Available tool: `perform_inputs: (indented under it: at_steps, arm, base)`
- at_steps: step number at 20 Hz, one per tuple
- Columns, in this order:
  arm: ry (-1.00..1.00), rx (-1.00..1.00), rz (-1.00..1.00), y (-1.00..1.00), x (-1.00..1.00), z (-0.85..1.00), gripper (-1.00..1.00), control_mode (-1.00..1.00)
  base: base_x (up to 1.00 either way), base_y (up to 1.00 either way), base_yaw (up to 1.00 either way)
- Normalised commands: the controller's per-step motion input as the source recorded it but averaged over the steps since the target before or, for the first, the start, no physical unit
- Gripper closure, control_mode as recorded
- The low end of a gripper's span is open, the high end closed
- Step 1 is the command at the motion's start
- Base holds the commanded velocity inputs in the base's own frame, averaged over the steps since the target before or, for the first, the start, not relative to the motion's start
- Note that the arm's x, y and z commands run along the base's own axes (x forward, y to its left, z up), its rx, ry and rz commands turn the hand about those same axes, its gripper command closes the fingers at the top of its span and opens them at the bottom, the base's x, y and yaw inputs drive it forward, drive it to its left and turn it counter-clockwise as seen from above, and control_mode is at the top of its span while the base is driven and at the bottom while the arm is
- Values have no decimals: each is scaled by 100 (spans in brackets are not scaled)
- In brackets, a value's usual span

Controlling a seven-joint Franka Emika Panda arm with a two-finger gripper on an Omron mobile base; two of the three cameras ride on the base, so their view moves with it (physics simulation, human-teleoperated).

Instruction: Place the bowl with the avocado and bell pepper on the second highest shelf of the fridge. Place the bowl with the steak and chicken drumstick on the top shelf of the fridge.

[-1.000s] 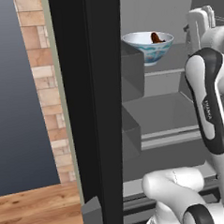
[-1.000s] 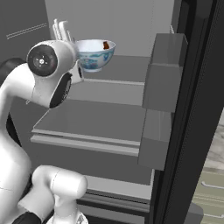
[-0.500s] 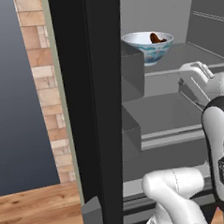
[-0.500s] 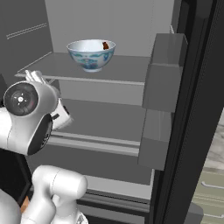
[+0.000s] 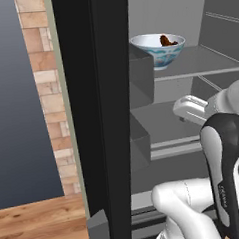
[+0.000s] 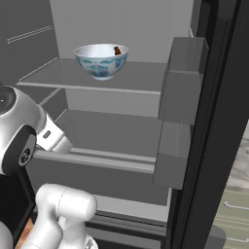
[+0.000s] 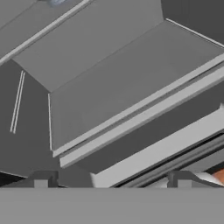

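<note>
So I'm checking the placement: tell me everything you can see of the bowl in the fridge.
The bowl is white with blue patterning outside, glossy like ceramic, round and narrowing to a small foot. It stands upright on the upper grey shelf near its front edge, touched only by the shelf. A brown piece of food shows above its rim; what else it holds is hidden.

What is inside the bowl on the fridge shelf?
A dark brown piece pokes above the rim of the bowl at its far side, seen from both base views. The bowl's wall hides the rest of the inside, so any second item cannot be confirmed.
</note>
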Motion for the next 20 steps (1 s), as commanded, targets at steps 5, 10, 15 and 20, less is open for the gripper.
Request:
perform_inputs:
  at_steps: [5, 10, 15, 20]
  arm:
    - [0, 0, 0, 0, 0, 0, -100, 100]
    - [0, 0, 0, 0, 0, 0, -100, 100]
    - [0, 0, 0, 0, 0, 0, -100, 100]
    - [0, 0, 0, 0, 0, 0, -100, 100]
  base:
    - [-93, 0, 0]
    - [-100, -5, 0]
    - [-100, -53, -11]
    - [-83, -86, -45]
